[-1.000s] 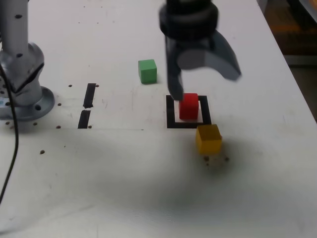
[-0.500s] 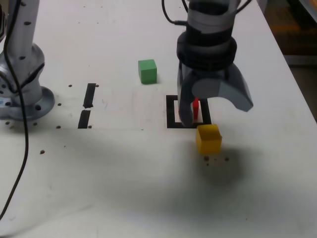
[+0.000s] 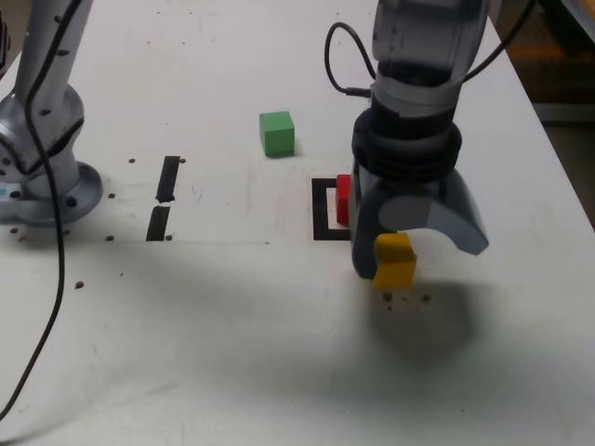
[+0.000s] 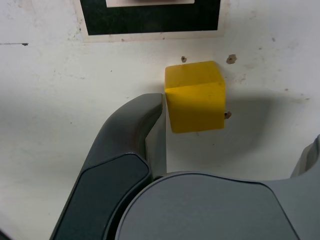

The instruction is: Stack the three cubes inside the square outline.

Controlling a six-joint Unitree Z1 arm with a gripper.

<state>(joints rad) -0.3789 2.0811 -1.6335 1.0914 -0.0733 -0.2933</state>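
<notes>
We have end effector (image 3: pixel 421 262) wide open, empty; in exterior view, yellow cube (image 3: pixel 395 268) lies toward nine o'clock from jaw centre.

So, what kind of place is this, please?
Probably a robotics lab or workshop: a robot arm's gripper over a white tabletop, with a black tape square and coloured cubes.
</notes>
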